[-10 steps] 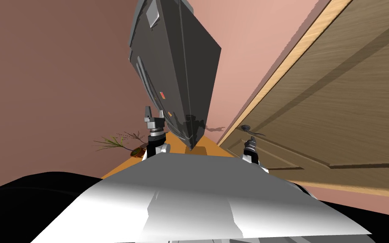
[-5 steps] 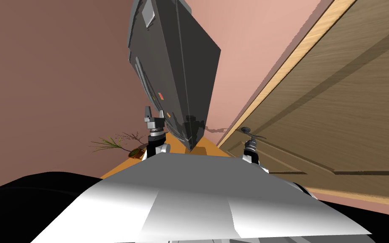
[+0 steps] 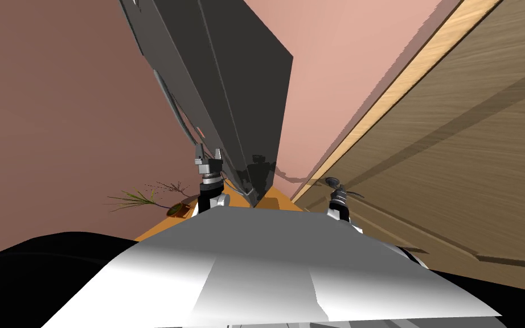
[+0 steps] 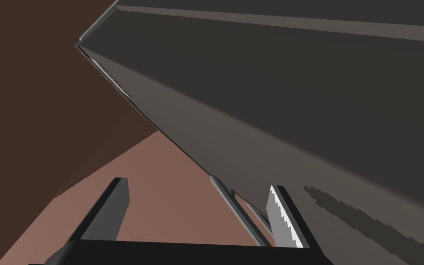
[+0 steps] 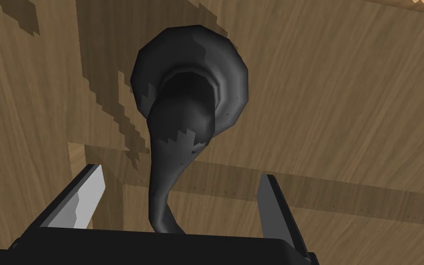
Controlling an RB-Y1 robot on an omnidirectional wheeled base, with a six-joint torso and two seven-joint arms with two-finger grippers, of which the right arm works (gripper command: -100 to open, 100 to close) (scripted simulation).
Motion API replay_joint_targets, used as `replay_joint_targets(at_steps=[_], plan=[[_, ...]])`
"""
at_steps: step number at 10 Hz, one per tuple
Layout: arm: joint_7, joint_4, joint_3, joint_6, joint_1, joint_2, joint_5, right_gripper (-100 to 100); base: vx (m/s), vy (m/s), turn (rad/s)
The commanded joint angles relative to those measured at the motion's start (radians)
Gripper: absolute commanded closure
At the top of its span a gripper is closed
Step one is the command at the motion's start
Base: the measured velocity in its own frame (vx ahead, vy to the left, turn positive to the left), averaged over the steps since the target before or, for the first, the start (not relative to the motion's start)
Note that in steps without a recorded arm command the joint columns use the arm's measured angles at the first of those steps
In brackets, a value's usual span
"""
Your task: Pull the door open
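A brown wooden door (image 3: 455, 142) fills the right side of the head view, with a dark lever handle (image 3: 333, 183) near its pale frame edge. My right gripper (image 3: 339, 196) is at that handle. In the right wrist view the round dark rose (image 5: 190, 78) sits on the wood and the lever (image 5: 163, 198) runs down between my open right gripper's (image 5: 179, 202) fingers, with a gap on each side. My left gripper (image 3: 208, 154) is raised beside a tall dark appliance (image 3: 238, 102), and it stands open (image 4: 197, 214) with nothing held.
The tall dark appliance stands close in front of me, left of the door. A pink wall (image 3: 324, 74) lies between it and the door frame (image 3: 381, 97). A small potted plant (image 3: 142, 199) sits low at the left by an orange floor patch (image 3: 275, 200).
The whole head view has shifted: the dark appliance leans further left and the door looms larger on the right. My right gripper stays at the handle, and the left arm has barely moved.
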Motion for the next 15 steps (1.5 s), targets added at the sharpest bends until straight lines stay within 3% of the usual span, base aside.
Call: replay_joint_targets(at_steps=[1, 2, 3, 8, 14, 15], plan=[[0.003, -0.001, -0.003, 0.002, 0.0, 0.001, -0.002, -100, 0.159, -0.125, 0.056], [0.002, -0.002, -0.002, 0.002, 0.001, 0.001, -0.001, -100, 0.049, -0.056, 0.061], [0.002, -0.002, -0.002, 0.002, 0.001, 0.001, -0.001, 100, -0.021, 0.017, -0.02], [0.002, -0.002, -0.002, 0.002, 0.001, 0.001, -0.001, 100, -0.008, 0.01, -0.008], [-0.032, -0.022, 0.051, 0.002, -0.001, 0.007, 0.033, 100, -0.183, 0.003, 0.049], [-0.048, -0.032, 0.076, 0.001, -0.002, 0.008, 0.049, 100, -0.167, -0.037, 0.063]])
